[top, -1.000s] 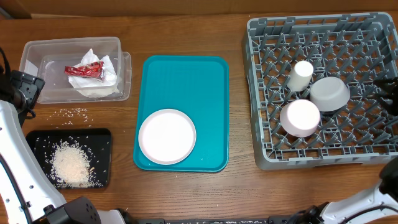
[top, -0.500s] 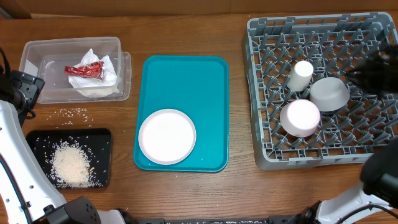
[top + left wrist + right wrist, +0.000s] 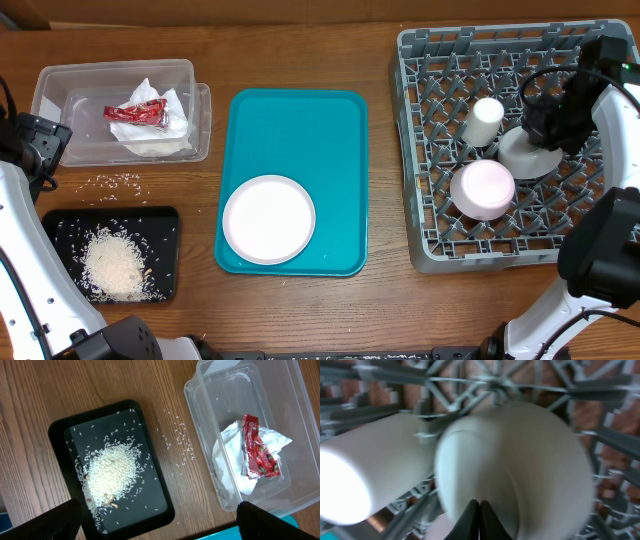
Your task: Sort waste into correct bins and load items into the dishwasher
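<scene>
Dish rack (image 3: 430, 255), right of the teal tray (image 3: 300, 120): three of four items are in it, none on the table. Plate (image 3: 268, 218) lies flat on the teal tray's near end, not loaded; I judge it the main job left. Clear tub (image 3: 50, 85), left of the teal tray at its far end, holds napkins (image 3: 150, 142) with the red wrapper (image 3: 136, 113) on top. Black tray (image 3: 60, 225), left of the teal tray at its near end, carries the rice (image 3: 115, 265) in a heap. Grey bowl (image 3: 525, 158), small white bowl (image 3: 483, 188) and cup (image 3: 486, 120) crowd together in the rack, upturned or tipped. My right claw (image 3: 479, 506) is pressed together on nothing, just at the grey bowl's side. My left claw (image 3: 157, 510) is spread wide above the two bins. Stray grains (image 3: 118, 180) lie on the wood between tub and black tray, to be swept up. The pegs and the three packed pieces narrow the room for the plate.
</scene>
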